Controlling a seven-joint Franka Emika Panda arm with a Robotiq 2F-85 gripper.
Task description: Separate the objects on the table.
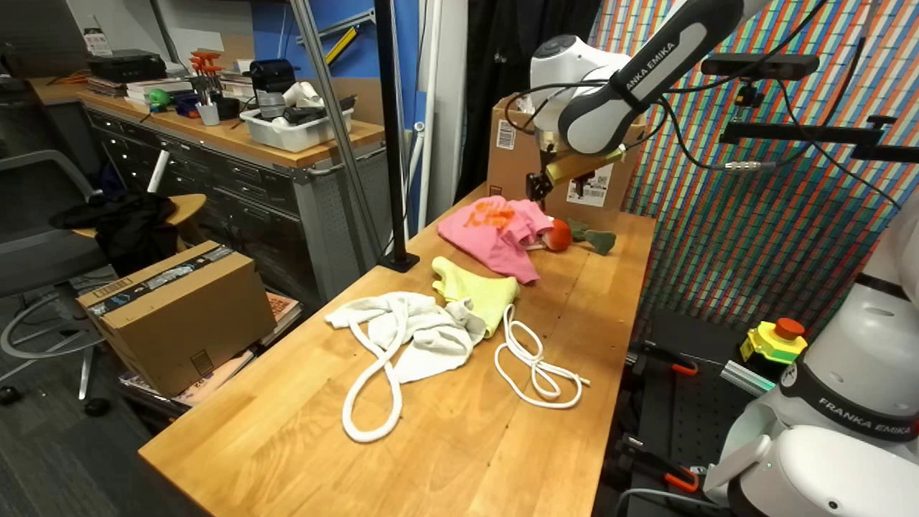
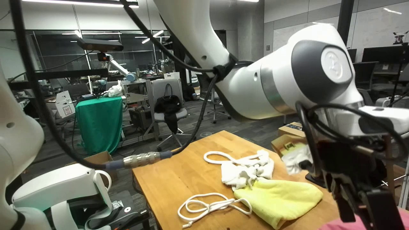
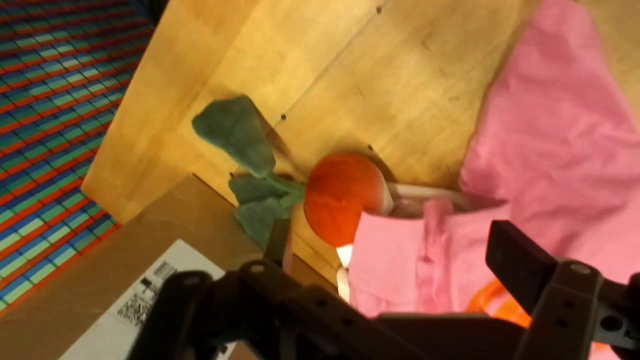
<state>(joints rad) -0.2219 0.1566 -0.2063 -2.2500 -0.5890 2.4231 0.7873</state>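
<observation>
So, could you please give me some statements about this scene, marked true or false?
1. The yellow cloth lies between the white cloth and the pink cloth. True.
2. The pink cloth bears blue writing. False: its lettering is orange.
3. The gripper is open above the pink cloth. True.
4. The white cloth hangs from the gripper. False: it lies on the table.
5. A black cord lies beside the yellow cloth. False: the looped white cord lies there.
6. The green leaves lie apart from the pink cloth. True.
</observation>
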